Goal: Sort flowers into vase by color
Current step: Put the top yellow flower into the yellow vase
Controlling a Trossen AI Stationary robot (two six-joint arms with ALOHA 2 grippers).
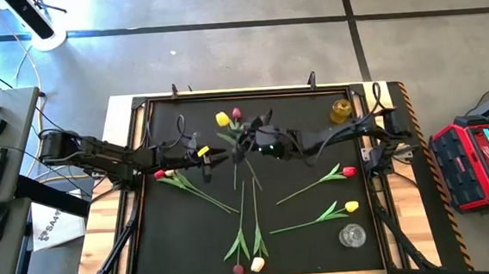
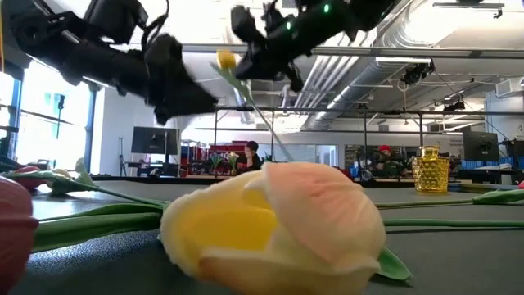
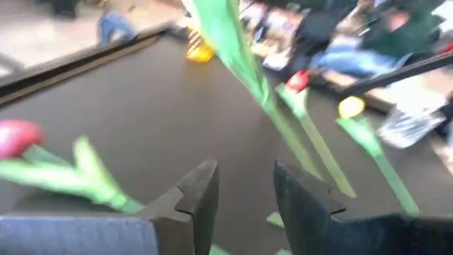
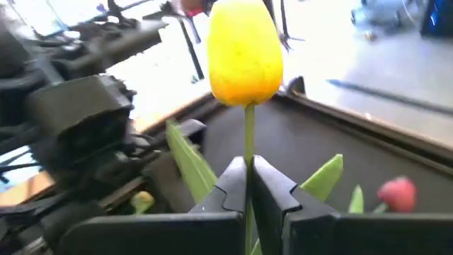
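My right gripper [image 4: 249, 185] is in mid-table, raised, and shut on a yellow tulip [image 1: 222, 119]; its head shows in the low view [image 2: 225, 59]. My left gripper [image 3: 244, 195] is open beside it [image 1: 207, 154], with the tulip's green stem [image 3: 237, 53] passing ahead of its fingers, untouched. On the mat lie a red tulip [image 1: 159, 173] beside a cream one, a red [image 1: 349, 172] and a yellow tulip [image 1: 351, 206] on the right, and a maroon [image 1: 238, 271] and a cream tulip [image 1: 257, 264] near the near edge. A maroon head [image 1: 236, 113] shows next to the held tulip. My right gripper pinches the yellow tulip's stem [image 4: 249, 152] between its two fingers, a short way below the head. The head [image 4: 244, 53] stands out past the fingertips. The tulip is lifted, and its stem [image 2: 266, 123] slants down below the gripper.
An amber glass vase [image 1: 341, 110] stands at the mat's far right, and a clear glass vase [image 1: 351, 235] at its near right. The black mat has a raised frame [image 1: 241, 93]. The cream tulip [image 2: 270, 221] fills the low view's foreground. People show in the room behind.
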